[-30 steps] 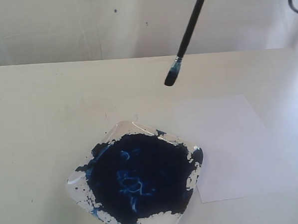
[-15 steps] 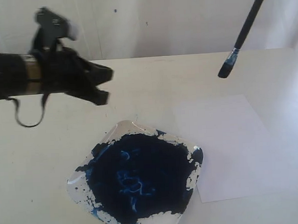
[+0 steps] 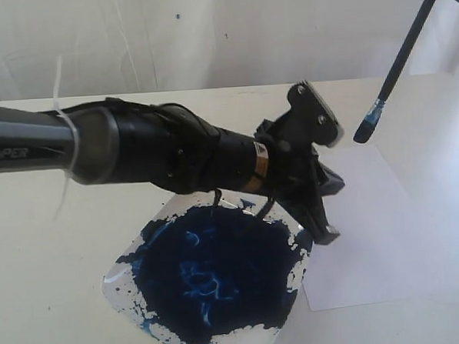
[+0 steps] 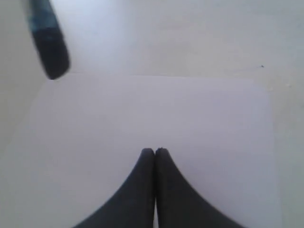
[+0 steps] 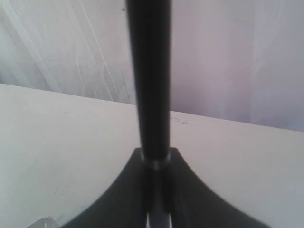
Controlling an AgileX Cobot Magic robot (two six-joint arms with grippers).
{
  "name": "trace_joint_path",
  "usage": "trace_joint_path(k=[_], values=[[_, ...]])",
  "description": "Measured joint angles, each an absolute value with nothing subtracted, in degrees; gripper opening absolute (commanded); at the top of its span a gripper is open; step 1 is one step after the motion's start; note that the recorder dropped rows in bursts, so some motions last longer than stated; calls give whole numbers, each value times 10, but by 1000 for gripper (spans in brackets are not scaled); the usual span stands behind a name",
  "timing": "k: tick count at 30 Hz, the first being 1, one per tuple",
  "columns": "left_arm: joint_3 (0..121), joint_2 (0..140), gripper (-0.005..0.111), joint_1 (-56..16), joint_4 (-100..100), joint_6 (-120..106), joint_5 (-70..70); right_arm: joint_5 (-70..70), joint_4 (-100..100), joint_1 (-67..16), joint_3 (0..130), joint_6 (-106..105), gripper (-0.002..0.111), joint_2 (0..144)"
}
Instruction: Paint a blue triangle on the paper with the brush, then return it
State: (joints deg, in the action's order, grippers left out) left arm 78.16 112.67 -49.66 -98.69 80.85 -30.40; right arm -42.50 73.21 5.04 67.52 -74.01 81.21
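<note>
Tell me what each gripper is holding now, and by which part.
The right gripper holds the brush by its black handle, far from the bristles. The left gripper is shut and holds nothing.

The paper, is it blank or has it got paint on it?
Blank where it shows: the paper is plain white in the left wrist view, with no blue marks. The brush hangs in the air, not touching it.

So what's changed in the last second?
The left arm swept in from the left, over the paint tray, its shut left gripper now above the paper. The brush, clamped in the right gripper, moved rightward. Tray and paper stayed put; paper still blank.
</note>
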Motion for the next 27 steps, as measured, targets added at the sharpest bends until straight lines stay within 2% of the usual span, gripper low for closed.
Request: trace_joint_path(k=[18, 22, 27], values=[[781, 1167, 0, -508, -998, 859, -368, -456, 773, 50, 675, -761, 0, 854], [804, 1156, 0, -508, -998, 820, -310, -459, 774, 50, 675, -761, 0, 854], [811, 1131, 0, -508, -998, 710, -160, -459, 774, 50, 675, -761, 0, 854]])
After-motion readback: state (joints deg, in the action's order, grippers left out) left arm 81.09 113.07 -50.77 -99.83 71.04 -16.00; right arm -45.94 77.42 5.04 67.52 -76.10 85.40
